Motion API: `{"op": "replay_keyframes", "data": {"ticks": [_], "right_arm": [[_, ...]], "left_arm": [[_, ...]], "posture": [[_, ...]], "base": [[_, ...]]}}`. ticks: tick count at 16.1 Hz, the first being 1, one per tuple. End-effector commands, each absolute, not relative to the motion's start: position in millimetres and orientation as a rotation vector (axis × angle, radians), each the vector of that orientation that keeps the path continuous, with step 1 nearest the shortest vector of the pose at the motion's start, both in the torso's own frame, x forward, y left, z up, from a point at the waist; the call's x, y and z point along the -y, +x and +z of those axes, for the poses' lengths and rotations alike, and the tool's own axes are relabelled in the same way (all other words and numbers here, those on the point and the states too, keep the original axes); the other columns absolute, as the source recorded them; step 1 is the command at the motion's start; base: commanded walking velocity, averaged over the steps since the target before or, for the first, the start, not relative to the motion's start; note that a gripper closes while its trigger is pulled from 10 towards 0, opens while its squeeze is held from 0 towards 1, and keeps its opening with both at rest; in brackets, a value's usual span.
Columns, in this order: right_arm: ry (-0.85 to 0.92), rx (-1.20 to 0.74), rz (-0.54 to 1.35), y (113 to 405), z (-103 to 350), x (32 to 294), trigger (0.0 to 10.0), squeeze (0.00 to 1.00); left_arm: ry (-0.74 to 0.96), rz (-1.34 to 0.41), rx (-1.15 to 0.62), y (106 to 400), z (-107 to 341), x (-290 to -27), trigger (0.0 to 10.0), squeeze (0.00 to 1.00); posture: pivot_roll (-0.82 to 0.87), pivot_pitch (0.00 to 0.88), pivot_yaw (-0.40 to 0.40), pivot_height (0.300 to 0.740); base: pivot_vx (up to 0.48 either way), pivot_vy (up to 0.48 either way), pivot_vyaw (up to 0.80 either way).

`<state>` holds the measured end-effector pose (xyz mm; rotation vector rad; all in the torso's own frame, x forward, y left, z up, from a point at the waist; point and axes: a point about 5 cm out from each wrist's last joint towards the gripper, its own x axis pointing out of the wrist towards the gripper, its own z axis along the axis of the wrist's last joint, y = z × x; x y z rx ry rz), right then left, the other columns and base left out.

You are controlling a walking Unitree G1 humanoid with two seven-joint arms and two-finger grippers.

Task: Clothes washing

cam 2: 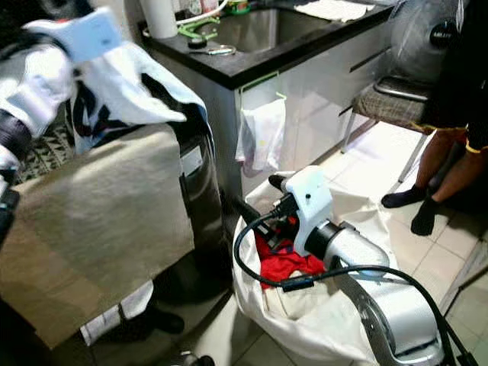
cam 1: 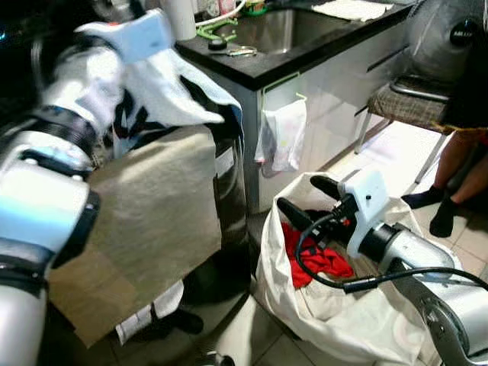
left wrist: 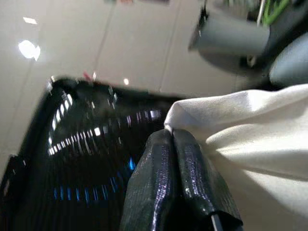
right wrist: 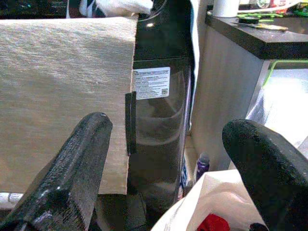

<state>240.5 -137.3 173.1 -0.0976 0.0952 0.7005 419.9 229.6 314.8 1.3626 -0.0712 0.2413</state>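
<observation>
1. The left gripper point(left wrist: 172, 144) was raised high over the black washing machine point(right wrist: 159, 110), its two fingers pressed together on a fold of a white garment point(cam 1: 171, 88).
2. That garment hung from the grip and draped over the machine's top edge, beside a beige cloth point(cam 1: 152, 213) covering the machine's front.
3. The right gripper point(cam 1: 309, 200) hovered over a white laundry bag point(cam 1: 320, 313) on the tiled floor, fingers spread wide, holding nothing.
4. A red garment point(cam 1: 320, 259) lay inside the bag, just below those fingers.
5. A black countertop point(cam 1: 267, 65) with a steel sink point(cam 1: 278, 29) stood behind, a small plastic bag hanging on its cabinet.
6. A person's legs in dark socks point(cam 1: 442, 217) stood near a chair point(cam 1: 408, 103).
</observation>
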Motion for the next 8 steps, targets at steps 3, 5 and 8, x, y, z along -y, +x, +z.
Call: {"op": "replay_keyframes", "data": {"ticks": [3, 5, 8], "right_arm": [[-0.112, -0.082, 0.718, 241.7, 176.3, 134.6, 10.0, 0.0], [-0.112, -0.083, 0.723, 241.9, 176.6, 133.8, 10.0, 0.0], [-0.116, -0.087, 0.728, 242.7, 176.6, 134.4, 10.0, 0.0]], "left_arm": [[1.292, 0.191, -0.023, 417.9, 308.3, -241.4, 10.0, 0.0], [1.151, 0.087, -0.111, 418.1, 296.5, -241.4, 10.0, 1.0], [1.122, 0.049, -0.158, 417.9, 295.6, -241.5, 10.0, 1.0]], "posture": [[-0.12, 0.0, 0.127, 0.74], [-0.12, 0.0, 0.123, 0.74], [-0.12, 0.0, 0.116, 0.74]], "base": [[0.0, 0.0, 0.0], [0.0, 0.0, 0.0], [0.0, 0.0, 0.0]]}}
